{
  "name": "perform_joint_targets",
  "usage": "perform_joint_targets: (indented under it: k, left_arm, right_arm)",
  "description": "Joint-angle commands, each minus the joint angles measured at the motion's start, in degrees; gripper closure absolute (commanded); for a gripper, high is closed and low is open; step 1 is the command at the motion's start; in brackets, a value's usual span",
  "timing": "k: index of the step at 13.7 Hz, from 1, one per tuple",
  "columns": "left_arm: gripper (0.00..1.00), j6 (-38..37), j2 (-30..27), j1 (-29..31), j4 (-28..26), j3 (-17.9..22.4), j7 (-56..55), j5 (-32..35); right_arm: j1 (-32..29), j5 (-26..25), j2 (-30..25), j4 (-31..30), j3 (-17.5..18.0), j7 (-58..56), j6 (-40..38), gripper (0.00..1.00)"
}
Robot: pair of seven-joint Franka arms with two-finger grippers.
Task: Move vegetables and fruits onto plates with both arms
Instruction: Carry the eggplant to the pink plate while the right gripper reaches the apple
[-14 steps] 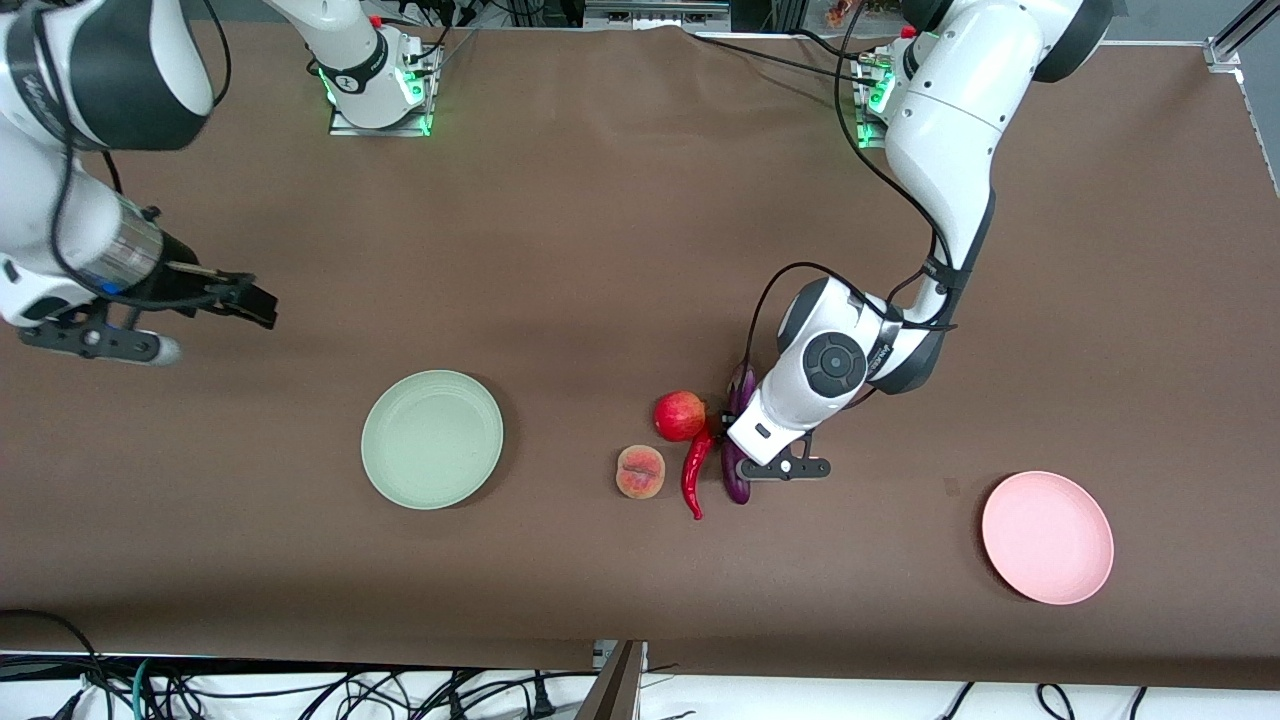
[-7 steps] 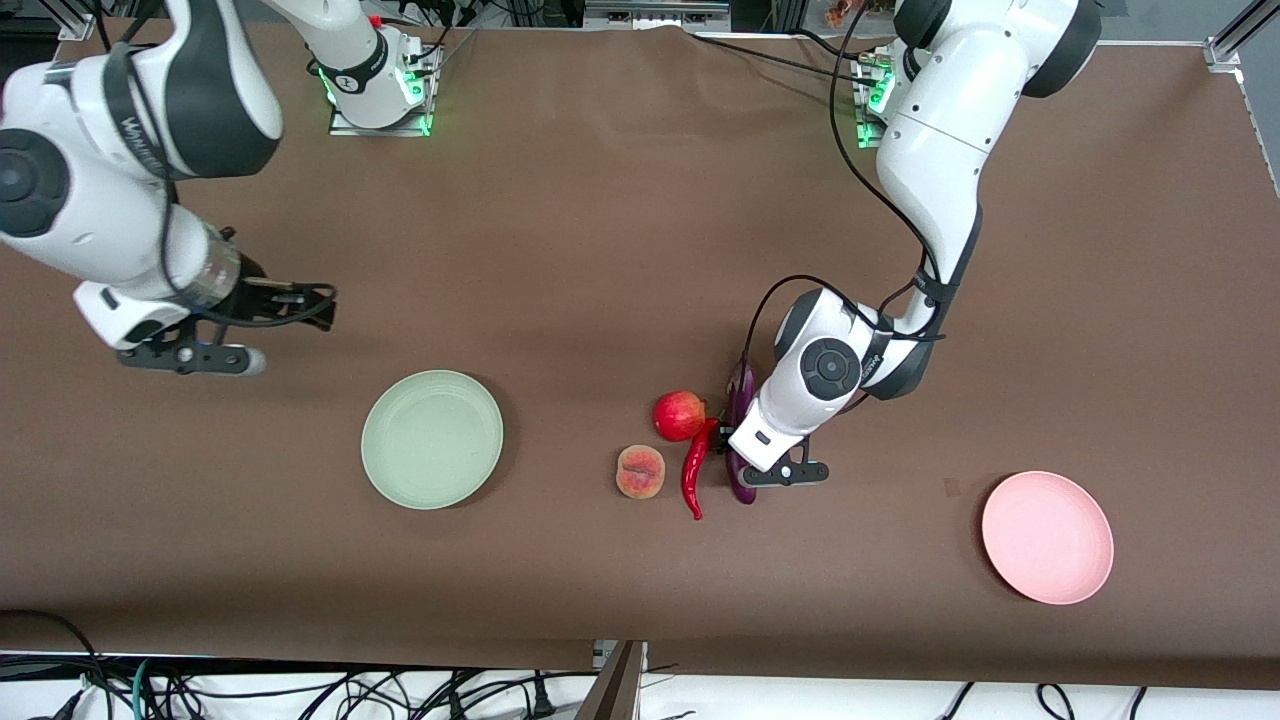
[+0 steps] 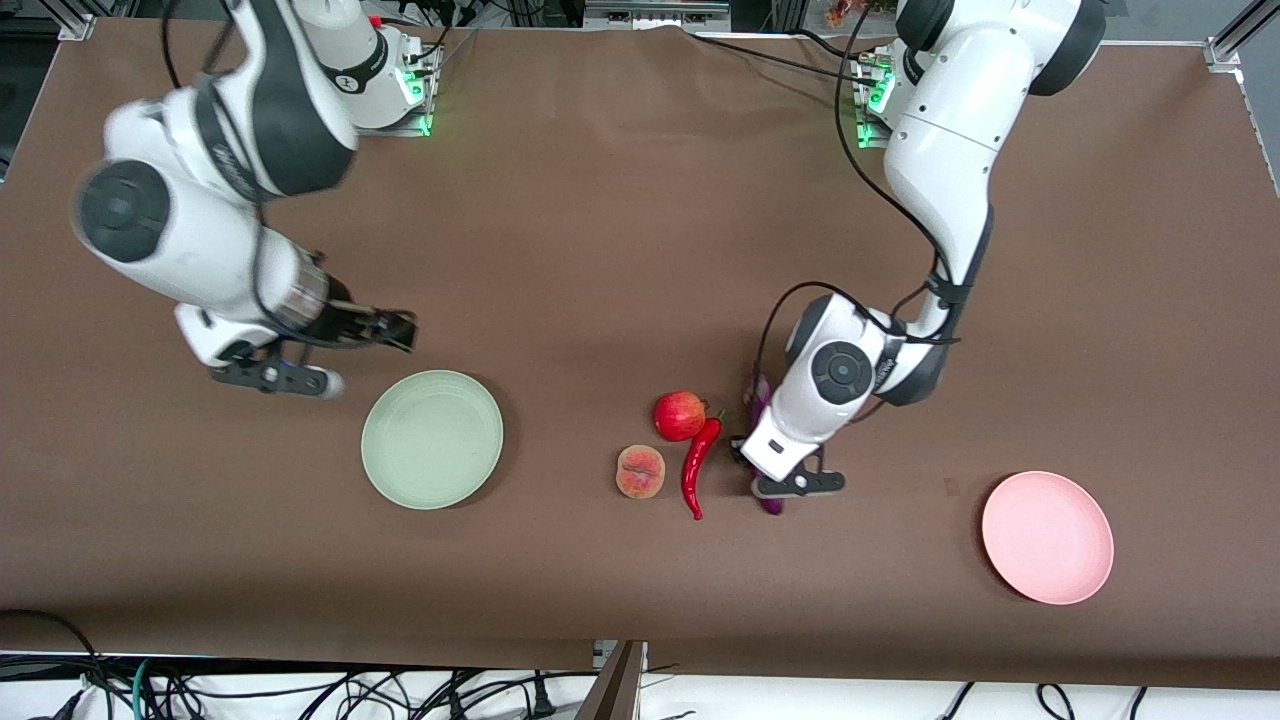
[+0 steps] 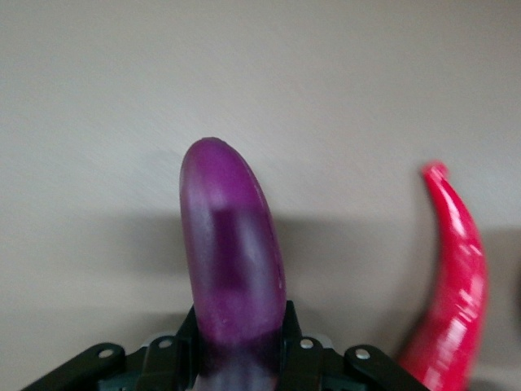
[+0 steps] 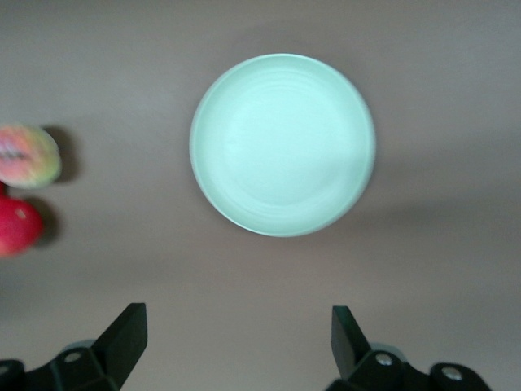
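Brown cloth covers the long table (image 3: 600, 220), and in the front view both arm bases stand along its top edge. Near the middle of the table lie the pomegranate-like fruit (image 3: 679, 415), the peach (image 3: 640, 472) just nearer the camera, and the red chili pepper (image 3: 700, 466) beside them. The left gripper (image 3: 768, 478) is down beside the chili with the purple eggplant (image 3: 771, 503) between its fingers; only the eggplant's ends show past the wrist. The pale pink plate (image 3: 1047, 537) sits bare toward the left arm's end of the table, well apart from the produce. The mint green plate (image 3: 432, 438) lies toward the right arm's end, and the right gripper (image 3: 398, 331) hangs over the cloth just beside that plate's rim. In the left wrist view, the left gripper (image 4: 241, 346) has its fingers pressed against both sides of the eggplant (image 4: 232, 261), whose rounded tip juts out ahead, with the chili pepper (image 4: 452, 293) lying alongside on the cloth. In the right wrist view, the right gripper (image 5: 238, 330) has its fingers spread wide with nothing between them, the green plate (image 5: 283, 145) is ahead of them, and the peach (image 5: 27, 155) and the red fruit (image 5: 16, 226) show at the frame's edge.
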Motion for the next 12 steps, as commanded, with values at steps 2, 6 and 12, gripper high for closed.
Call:
perform_joint_targets:
  k: [2,6,12]
  left_arm:
    - [1.0,-5.53,-4.45,8.13,0.0,1.05,12.78,2.6]
    - [1.0,-5.01,-4.63,17.28,0.09,2.54,28.36,2.34]
    - [1.0,-0.8,-2.09,23.71,1.49,2.72,31.12,2.42]
  right_arm:
    - [7.3,2.79,10.36,5.96,-0.21,17.82,11.2,0.0]
    - [15.91,3.42,22.03,11.39,-0.38,38.98,27.9,0.0]
    - [22.96,0.34,31.55,18.09,-1.88,57.66,34.08,0.0]
